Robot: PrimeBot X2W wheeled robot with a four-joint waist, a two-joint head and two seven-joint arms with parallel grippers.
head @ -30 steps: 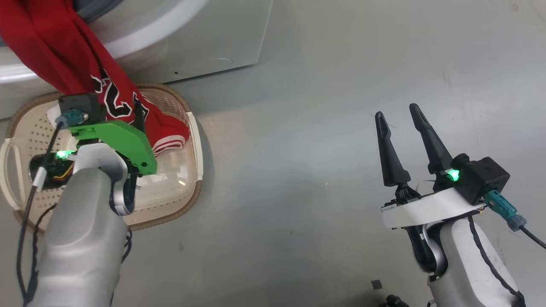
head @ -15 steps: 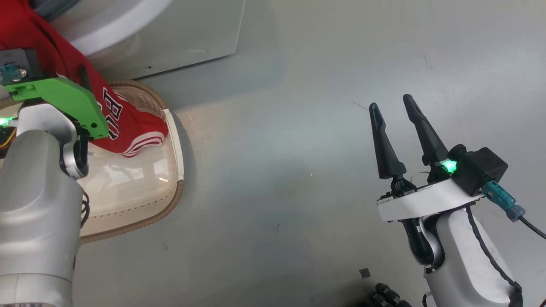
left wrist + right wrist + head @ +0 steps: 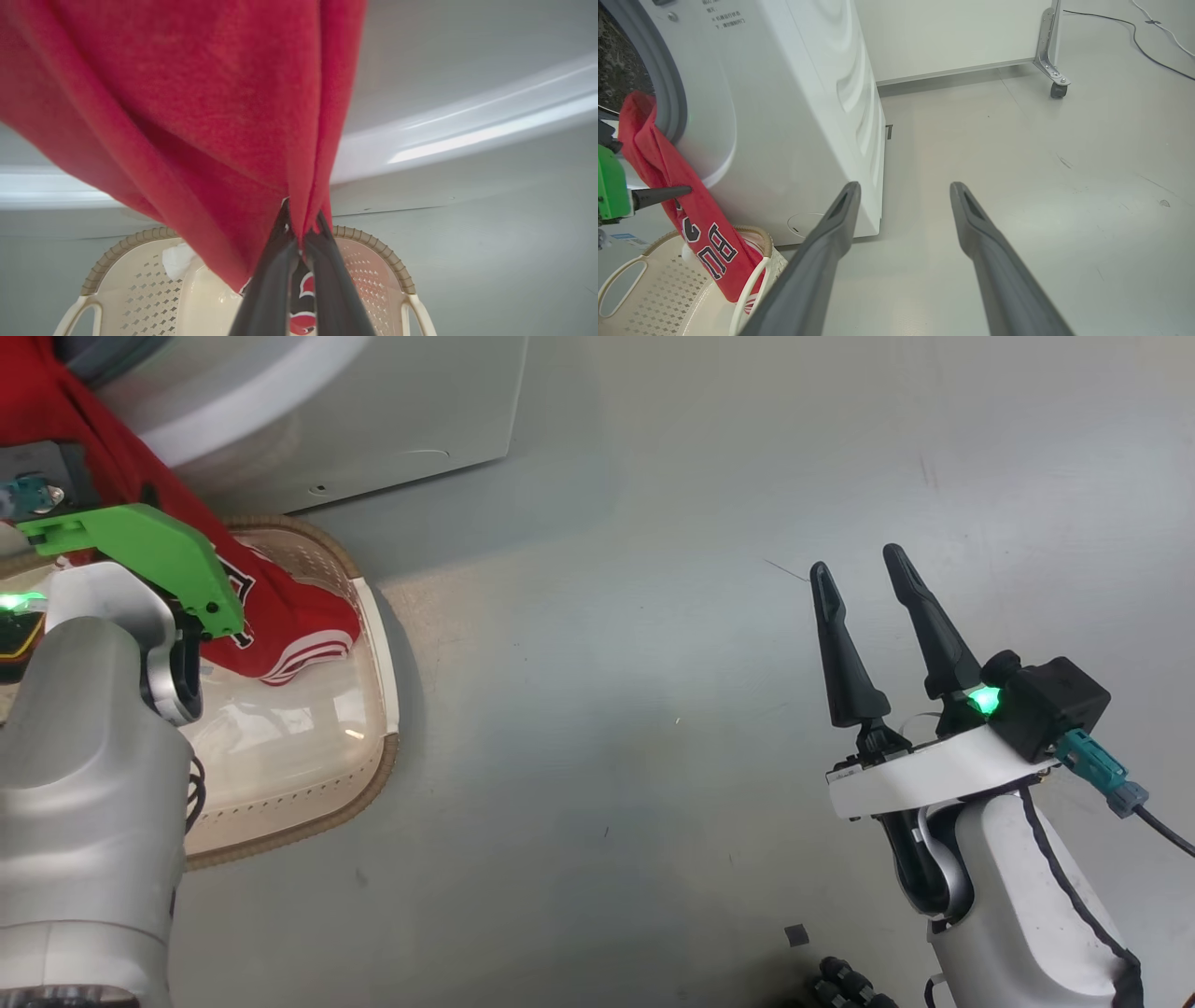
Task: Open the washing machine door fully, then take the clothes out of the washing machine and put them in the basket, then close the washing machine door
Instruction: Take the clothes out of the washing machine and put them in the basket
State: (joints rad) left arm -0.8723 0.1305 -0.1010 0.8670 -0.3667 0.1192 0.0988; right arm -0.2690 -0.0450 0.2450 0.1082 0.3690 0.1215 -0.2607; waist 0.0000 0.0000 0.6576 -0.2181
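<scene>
The clothes [image 3: 210, 116] are a red garment with black-and-white lettering. It hangs from the grey-ringed drum opening of the white washing machine [image 3: 784, 116] down into the cream basket [image 3: 373, 775]. The garment's striped lower end [image 3: 289, 649] lies inside the basket. My left gripper [image 3: 302, 228] is shut on a fold of the red fabric above the basket [image 3: 369, 240]; in the right wrist view one of its fingers [image 3: 663, 192] touches the cloth [image 3: 705, 233]. My right gripper [image 3: 857, 565] hangs open and empty over bare floor, well right of the basket. The washing machine door is out of view.
The basket [image 3: 626, 298] stands on the floor right against the washer's front [image 3: 392, 420]. Grey floor stretches to the right of the machine. A caster of a metal frame [image 3: 1057, 88] and a cable [image 3: 1134, 42] lie far back. A small dark scrap [image 3: 796, 934] lies near my right arm.
My left gripper has gone from open to shut on the red garment. The head camera has swung, shifting washer and basket left in view. The right arm has stayed put.
</scene>
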